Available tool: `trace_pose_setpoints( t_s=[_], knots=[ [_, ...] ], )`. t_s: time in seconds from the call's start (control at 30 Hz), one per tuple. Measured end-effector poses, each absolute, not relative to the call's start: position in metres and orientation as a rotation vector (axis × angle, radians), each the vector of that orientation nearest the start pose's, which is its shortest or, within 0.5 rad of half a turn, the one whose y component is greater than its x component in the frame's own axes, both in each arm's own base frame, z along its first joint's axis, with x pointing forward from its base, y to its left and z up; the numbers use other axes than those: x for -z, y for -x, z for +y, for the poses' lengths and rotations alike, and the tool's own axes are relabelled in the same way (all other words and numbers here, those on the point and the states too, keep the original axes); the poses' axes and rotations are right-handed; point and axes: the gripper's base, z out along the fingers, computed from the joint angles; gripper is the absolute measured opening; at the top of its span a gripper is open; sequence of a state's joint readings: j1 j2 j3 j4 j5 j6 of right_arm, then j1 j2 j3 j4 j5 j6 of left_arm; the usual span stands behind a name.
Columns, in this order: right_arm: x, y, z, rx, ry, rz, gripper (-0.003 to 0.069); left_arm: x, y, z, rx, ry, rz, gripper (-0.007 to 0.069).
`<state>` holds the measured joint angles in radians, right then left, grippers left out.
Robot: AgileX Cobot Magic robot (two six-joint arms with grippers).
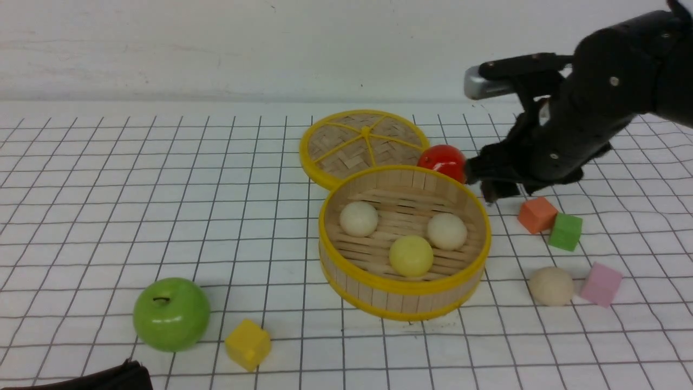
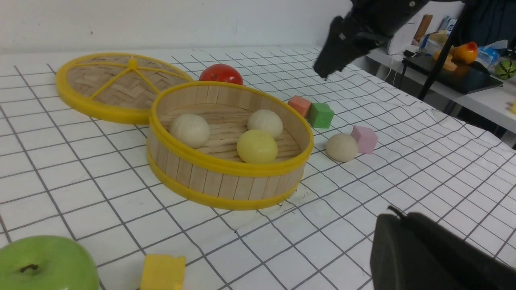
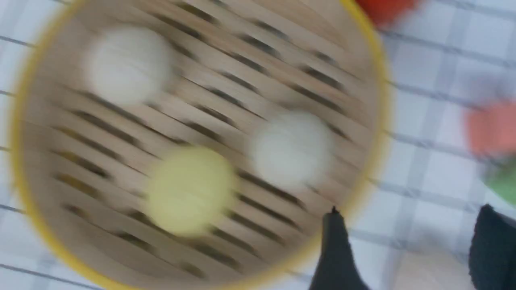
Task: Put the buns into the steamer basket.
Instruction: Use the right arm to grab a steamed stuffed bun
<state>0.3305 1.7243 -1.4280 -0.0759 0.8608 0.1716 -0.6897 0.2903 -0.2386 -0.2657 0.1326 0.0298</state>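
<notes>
Buns are mostly where they should be: one cream bun, a second cream bun and the yellow bun lie on the slat floor of the steamer basket, each apart from the others. The last bun is outside, on the surface, to the right of the basket and just beside the pink cube. The right tool hangs in the air by the basket's far right rim, near the red fruit. Its two fingers are spread wide with nothing between them. I think it is empty like that so it can go for the last bun. The lid lies behind the basket, likely so the top is free for buns to go in. The left tool is held high above the table, pinched closed, and looks parked out of the way. The front view hides the gap between the right tool's fingers. The right wrist view shows that gap plainly, though it is blurry and looks down into the basket. The left wrist view shows best how close the last bun is to the pink cube, so a grab there may bump the cube.
</notes>
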Motion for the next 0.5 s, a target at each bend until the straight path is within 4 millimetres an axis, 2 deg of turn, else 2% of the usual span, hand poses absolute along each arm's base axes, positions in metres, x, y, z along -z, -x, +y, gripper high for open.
trace_pose_setpoints(
  t_s=[0.03, 0.1, 0.17, 0.33, 0.5],
  knots=[
    [-0.279, -0.355, 0.109, -0.06, 0.221, 2.66, 0.0395, -0.263, -0.06, -0.054, 0.723, -0.414, 1.664, 0.0011],
    [-0.251, -0.352, 0.089, -0.025, 0.141, 2.749, 0.0356, -0.263, -0.06, -0.054, 0.723, -0.414, 1.664, 0.0012],
    [-0.233, -0.35, 0.078, -0.03, 0.083, 2.789, 0.0332, -0.263, -0.06, -0.054, 0.723, -0.413, 1.663, 0.0015],
    [-0.213, -0.357, 0.066, -0.065, -0.01, 2.798, 0.0318, -0.264, -0.06, -0.054, 0.723, -0.413, 1.661, 0.0017],
    [-0.204, -0.364, 0.066, -0.087, -0.03, 2.772, 0.0316, -0.264, -0.06, -0.054, 0.723, -0.413, 1.661, 0.0016]
  ],
)
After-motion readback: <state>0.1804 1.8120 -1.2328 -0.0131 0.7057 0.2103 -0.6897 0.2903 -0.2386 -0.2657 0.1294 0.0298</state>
